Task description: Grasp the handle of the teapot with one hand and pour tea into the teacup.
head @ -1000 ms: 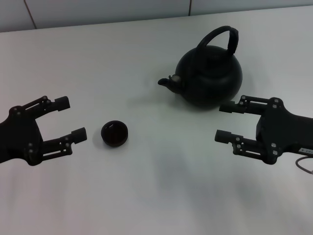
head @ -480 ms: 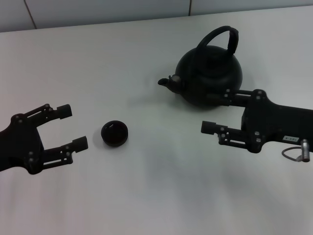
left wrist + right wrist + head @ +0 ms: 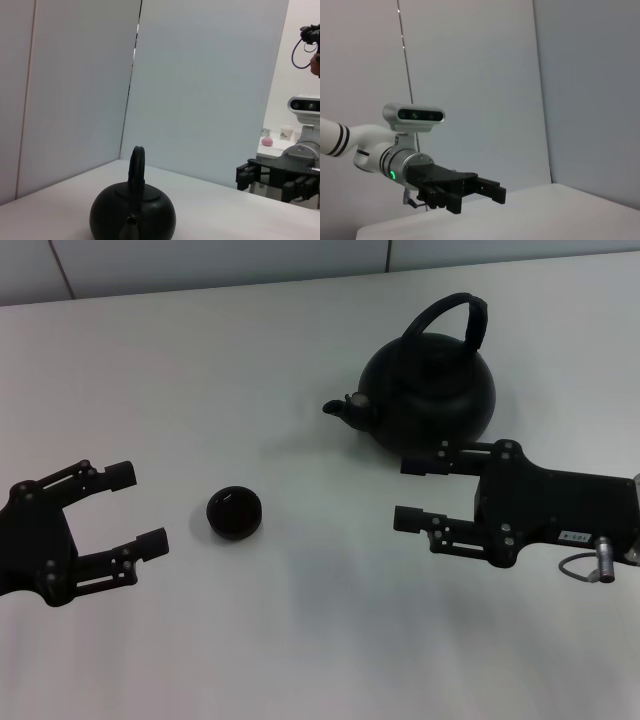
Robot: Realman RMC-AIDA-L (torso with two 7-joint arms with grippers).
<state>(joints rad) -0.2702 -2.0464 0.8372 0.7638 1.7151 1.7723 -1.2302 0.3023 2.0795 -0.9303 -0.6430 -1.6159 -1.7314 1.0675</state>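
The round matte-black teapot stands at the back right of the white table, spout pointing left, its arched handle upright over the lid. The tiny black teacup sits left of centre. My right gripper hangs open just in front of the teapot's body, fingers pointing left, holding nothing. My left gripper is open at the left, a short gap from the teacup. In the left wrist view the teapot faces the camera with its handle edge-on, and the right gripper shows farther off.
The white table runs back to a pale wall panel. A grey cable loop hangs at the right arm's wrist. The right wrist view shows the left gripper and its arm against the wall.
My right gripper has moved left, from beside the teapot's right to just in front of its body. My left gripper has drawn slightly back from the teacup.
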